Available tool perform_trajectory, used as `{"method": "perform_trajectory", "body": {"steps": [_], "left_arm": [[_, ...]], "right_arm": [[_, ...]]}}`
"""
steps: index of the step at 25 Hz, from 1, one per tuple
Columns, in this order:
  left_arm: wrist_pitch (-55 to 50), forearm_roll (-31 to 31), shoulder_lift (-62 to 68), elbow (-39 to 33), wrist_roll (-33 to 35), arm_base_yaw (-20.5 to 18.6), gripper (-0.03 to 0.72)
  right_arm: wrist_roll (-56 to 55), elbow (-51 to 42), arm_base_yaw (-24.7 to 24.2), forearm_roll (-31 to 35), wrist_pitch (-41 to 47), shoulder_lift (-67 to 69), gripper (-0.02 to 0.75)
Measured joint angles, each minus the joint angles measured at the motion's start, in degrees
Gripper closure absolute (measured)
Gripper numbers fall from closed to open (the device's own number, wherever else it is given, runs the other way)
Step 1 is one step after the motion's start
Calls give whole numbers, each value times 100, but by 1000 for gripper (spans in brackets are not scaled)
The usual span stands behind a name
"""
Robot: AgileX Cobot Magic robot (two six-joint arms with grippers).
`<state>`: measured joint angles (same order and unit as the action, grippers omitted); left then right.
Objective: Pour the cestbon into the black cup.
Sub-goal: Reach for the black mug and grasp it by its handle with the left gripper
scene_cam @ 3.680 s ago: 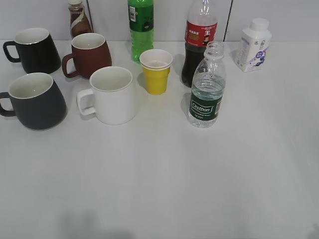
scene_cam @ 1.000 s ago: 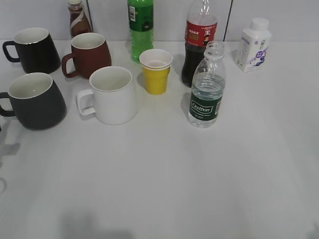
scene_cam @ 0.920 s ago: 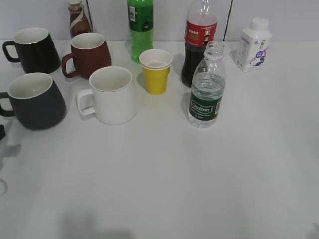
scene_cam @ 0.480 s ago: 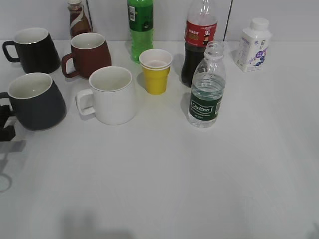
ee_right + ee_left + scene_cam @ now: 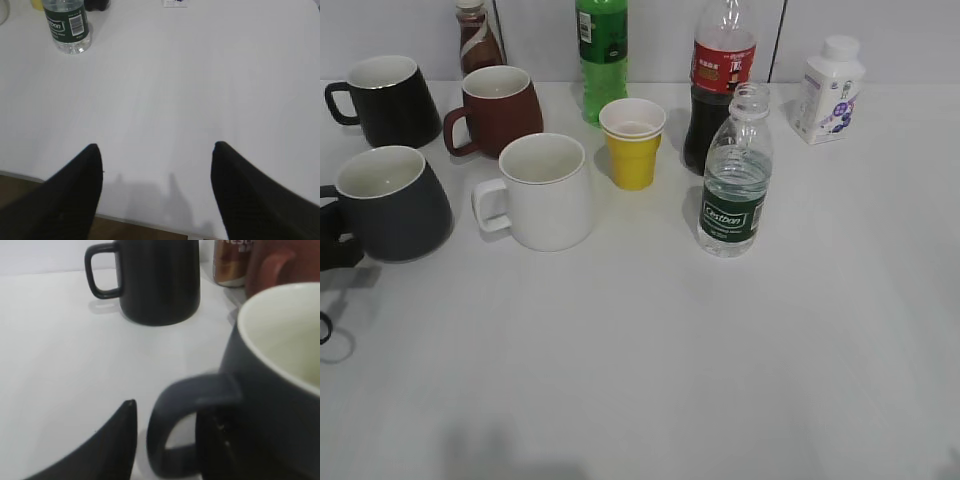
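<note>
The cestbon (image 5: 735,190), a small clear bottle with a dark green label and no cap, stands upright right of the table's middle; it also shows at the top left of the right wrist view (image 5: 66,25). The black cup (image 5: 392,205), a charcoal mug with a white inside, stands at the far left. My left gripper (image 5: 332,245) is at its handle. In the left wrist view the cup (image 5: 280,390) fills the right side and the gripper (image 5: 172,417) is open, its fingers either side of the loop handle (image 5: 190,395). My right gripper (image 5: 155,150) is open and empty over the table's near edge.
A jet-black mug (image 5: 388,100) and a brown-red mug (image 5: 500,110) stand behind the black cup, a white mug (image 5: 545,190) to its right. A yellow cup (image 5: 633,143), a green soda bottle (image 5: 602,55), a cola bottle (image 5: 720,80) and a white bottle (image 5: 828,90) stand further back.
My left gripper has come in from the left edge and moved up to the black cup's handle. The bottles and mugs have not moved.
</note>
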<state>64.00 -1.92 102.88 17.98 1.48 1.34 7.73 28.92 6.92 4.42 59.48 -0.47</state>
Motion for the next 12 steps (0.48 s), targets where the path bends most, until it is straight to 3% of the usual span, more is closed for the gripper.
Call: {"method": "perform_trajectory", "body": {"steps": [3,8,12], "left_arm": [[-30,-5,21,150,5,0,442],[-186,-109,71,244,64,-18,640],[-217,-200,27,249,86,-18,641]], "right_arm": [[0,0,0,0,0,0,226],[0,0,0,39,0,0,226],[193,5,0,241,0,0,237]]}}
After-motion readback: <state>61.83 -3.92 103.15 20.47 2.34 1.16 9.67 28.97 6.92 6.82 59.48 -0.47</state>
